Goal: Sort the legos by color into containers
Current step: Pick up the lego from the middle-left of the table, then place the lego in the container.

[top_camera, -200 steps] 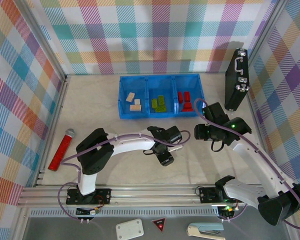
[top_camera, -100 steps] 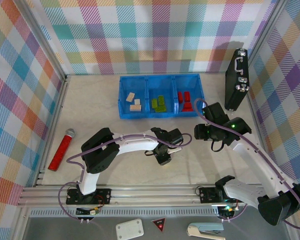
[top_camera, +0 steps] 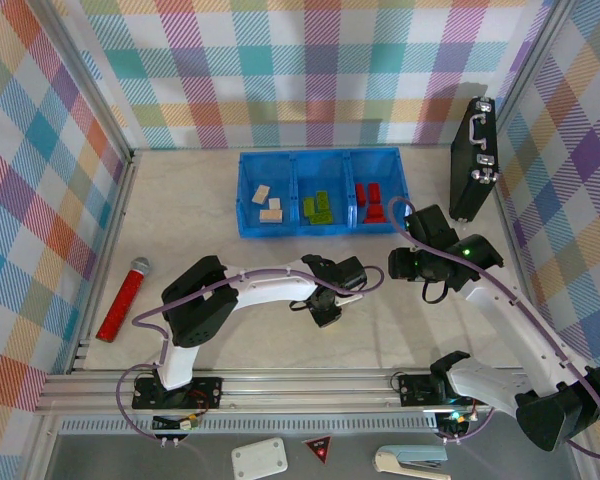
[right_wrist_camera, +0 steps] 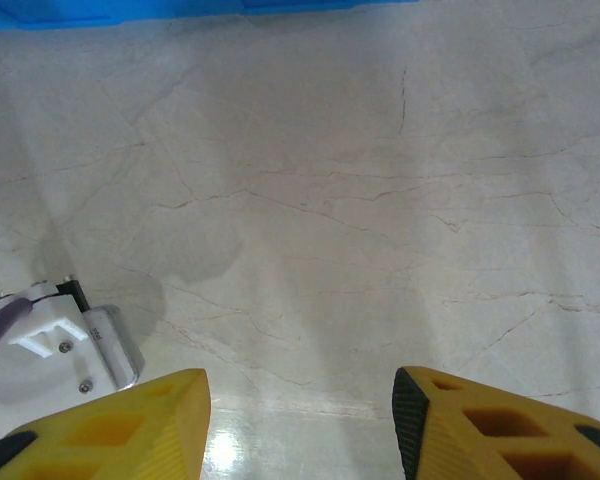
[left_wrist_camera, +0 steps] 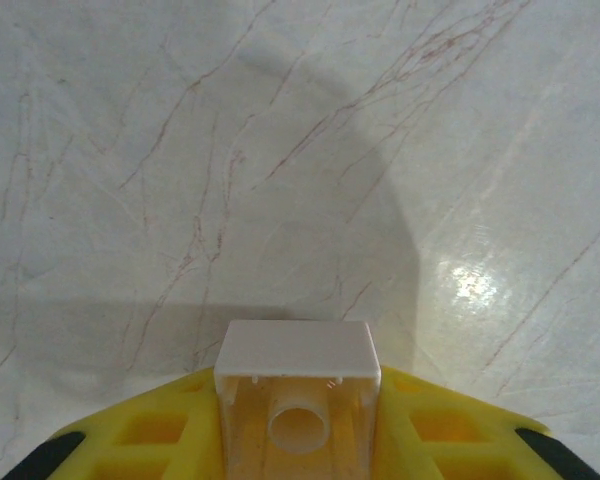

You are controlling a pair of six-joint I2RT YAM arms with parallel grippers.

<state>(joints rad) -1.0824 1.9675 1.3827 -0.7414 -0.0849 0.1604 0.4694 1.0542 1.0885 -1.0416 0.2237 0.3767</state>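
Observation:
A pale tan lego (left_wrist_camera: 297, 352) is clamped between the yellow fingers of my left gripper (left_wrist_camera: 297, 405), hollow underside towards the camera, just above the marble table. From above, that gripper (top_camera: 325, 311) hangs low over the table's middle, in front of the blue tray (top_camera: 322, 153). Tan legos (top_camera: 269, 206) lie in the tray's left compartment, green ones (top_camera: 317, 206) in the middle one and red ones (top_camera: 368, 200) in the right one. My right gripper (top_camera: 396, 265) hovers to the right, near the tray's front right corner. Its jaws (right_wrist_camera: 300, 420) are open over bare table.
A long red stick with a grey tip (top_camera: 125, 298) lies at the table's left edge. A black case with metal latches (top_camera: 473, 160) leans against the right wall. The tray's blue edge (right_wrist_camera: 180, 8) runs along the top of the right wrist view. A white part of the left arm (right_wrist_camera: 60, 340) shows at lower left there.
The left gripper has closed on the pale tan lego and its arm has shifted slightly. The right arm has stayed still.

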